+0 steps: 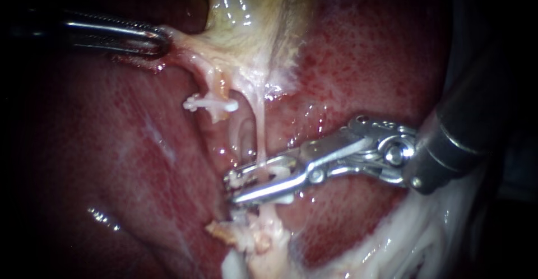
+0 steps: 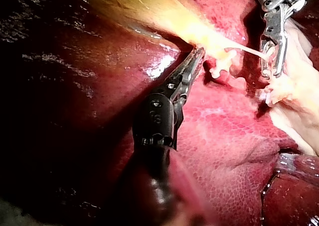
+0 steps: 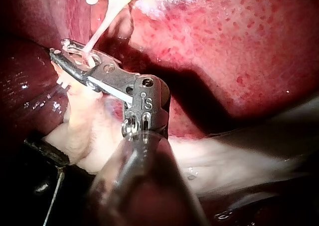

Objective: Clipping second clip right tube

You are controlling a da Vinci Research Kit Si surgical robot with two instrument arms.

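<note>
Wet, dark-red liver [image 1: 112, 161] fills the background, with the pale yellow gallbladder [image 1: 252, 10] hanging in from above and one thin tube and the short stump of a cut one running down from its neck. The left instrument [image 1: 159, 41], coming in from the left, has its jaws clamped together on the gallbladder at its lower edge, drawing that tissue sideways so the remaining tube stands taut. The left tube's stump carries a white clip [image 1: 210, 104] across it. The right tube [image 1: 260, 133], a slim pale strand, runs down between the jaws of the right instrument [image 1: 241, 186], which enters from the right. A gap shows between those jaws and white clip material lies in it, so they appear to straddle the tube rather than squeeze it. Ragged pale tissue [image 1: 263, 240] sits just below the jaws, and whether a clip is already on this tube there cannot be made out.

By this evidence the step in hand is seating the clip on the right tube, with the placement made but the closure not yet done. The next move seems to call for checking that the whole tube lies inside the jaws, clear of the liver behind, then closing squarely while the left instrument holds tension.

The only writing visible is small stamped marks on the wrists of both instruments. No brand or label shows elsewhere.
</note>
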